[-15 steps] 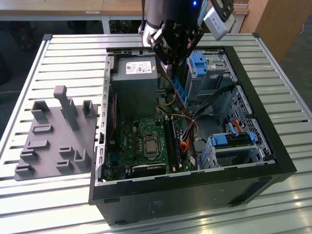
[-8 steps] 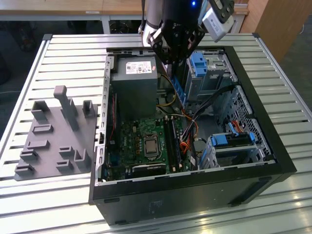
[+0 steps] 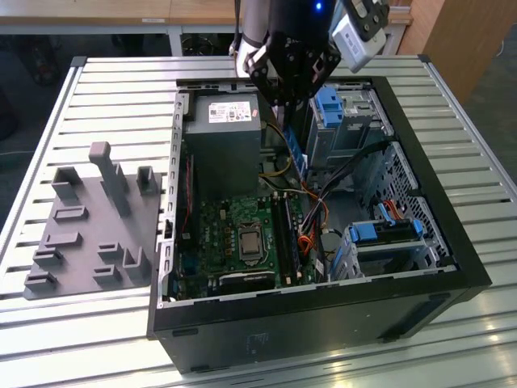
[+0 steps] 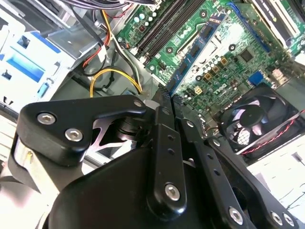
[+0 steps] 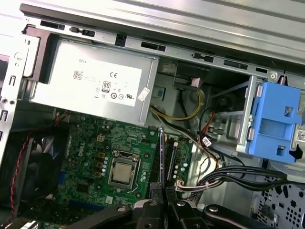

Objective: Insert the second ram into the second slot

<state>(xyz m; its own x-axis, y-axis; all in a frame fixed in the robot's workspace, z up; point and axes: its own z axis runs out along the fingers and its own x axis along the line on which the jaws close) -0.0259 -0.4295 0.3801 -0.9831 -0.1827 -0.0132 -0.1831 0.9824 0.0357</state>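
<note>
My gripper (image 3: pixel 289 121) hangs over the open computer case (image 3: pixel 420 311) and is shut on the second ram (image 3: pixel 296 158), a thin blue stick pointing down from the fingers. In the second wrist view the second ram (image 4: pixel 195 52) reaches out from the gripper (image 4: pixel 169 98) over the green motherboard (image 4: pixel 228 62). In the first wrist view the second ram (image 5: pixel 162 157) shows edge-on above the gripper (image 5: pixel 164 202). The long black memory slots (image 3: pixel 287 234) lie side by side below the stick, and it hovers apart from them. I cannot tell which one is the second slot.
A grey power supply (image 3: pixel 222 137) sits close beside the gripper. A blue drive cage (image 3: pixel 331 105) and bundled cables (image 5: pixel 228 179) crowd the other side. The processor socket (image 3: pixel 249 242) is next to the slots. A case fan (image 4: pixel 255 117) is nearby. A grey parts fixture (image 3: pixel 89 226) lies at the exterior view's left.
</note>
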